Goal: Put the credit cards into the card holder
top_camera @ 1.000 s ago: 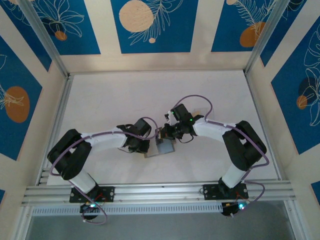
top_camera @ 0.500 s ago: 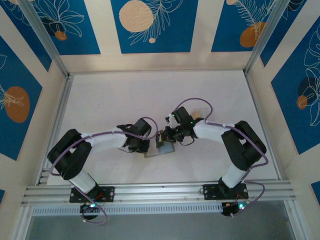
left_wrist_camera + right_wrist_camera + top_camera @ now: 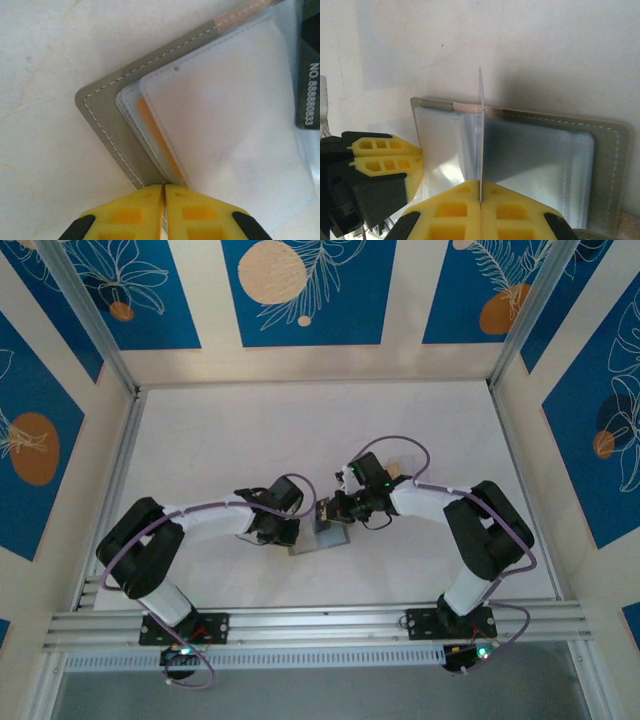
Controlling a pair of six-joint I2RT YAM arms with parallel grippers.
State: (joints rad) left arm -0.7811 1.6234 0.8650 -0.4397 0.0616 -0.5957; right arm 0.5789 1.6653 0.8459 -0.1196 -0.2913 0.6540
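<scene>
The grey card holder lies open on the white table between both arms. In the left wrist view its stitched grey cover and clear sleeves show, with an orange card tucked inside. My left gripper is shut on the card holder's near edge. My right gripper is shut on a thin credit card, seen edge-on and standing upright over the holder's sleeves. A dark card with a printed number stands at the right edge of the left wrist view. From above, the left gripper and right gripper nearly meet.
The white table stretches away behind the arms. An aluminium rail runs along the near edge and patterned walls close in the other sides. The left gripper's yellow fingers sit close beside the right one.
The right gripper and its card have shifted slightly, closer over the holder. The left arm has stayed put.
</scene>
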